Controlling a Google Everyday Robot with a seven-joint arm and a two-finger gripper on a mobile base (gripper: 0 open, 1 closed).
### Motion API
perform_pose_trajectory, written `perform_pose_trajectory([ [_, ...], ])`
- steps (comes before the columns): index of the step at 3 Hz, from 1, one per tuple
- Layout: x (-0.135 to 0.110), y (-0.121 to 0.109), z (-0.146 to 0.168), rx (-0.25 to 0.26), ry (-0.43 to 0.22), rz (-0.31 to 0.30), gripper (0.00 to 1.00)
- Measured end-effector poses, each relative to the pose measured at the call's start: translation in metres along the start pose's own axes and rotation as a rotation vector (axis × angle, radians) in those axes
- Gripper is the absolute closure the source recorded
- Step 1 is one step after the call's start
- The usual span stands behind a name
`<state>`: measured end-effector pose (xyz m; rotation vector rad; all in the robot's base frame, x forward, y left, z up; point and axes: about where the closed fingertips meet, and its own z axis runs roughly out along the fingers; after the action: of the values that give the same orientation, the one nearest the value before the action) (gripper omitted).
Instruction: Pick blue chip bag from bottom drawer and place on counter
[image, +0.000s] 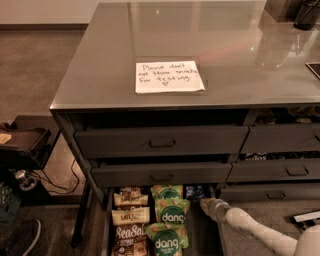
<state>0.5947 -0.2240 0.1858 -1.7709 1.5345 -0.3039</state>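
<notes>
The bottom drawer is pulled open at the lower middle and holds green "dang" bags and brown-and-cream "SeaSalt" bags. The blue chip bag shows as a small dark blue patch at the drawer's back right, partly under the drawer above. My gripper reaches in from the lower right on a white arm, its tip just below and right of the blue bag. The glossy grey counter lies above, bearing a white handwritten note.
Two dark grey drawers with bar handles sit above the open one, with more drawers to the right. A dark cart with cables stands at the left. A dark object stands at the counter's far right corner.
</notes>
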Motion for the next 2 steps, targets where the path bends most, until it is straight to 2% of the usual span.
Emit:
perform_pose_trajectory([
  [2, 0.0164, 0.0027, 0.0147, 0.01, 0.03, 0.016, 0.55],
])
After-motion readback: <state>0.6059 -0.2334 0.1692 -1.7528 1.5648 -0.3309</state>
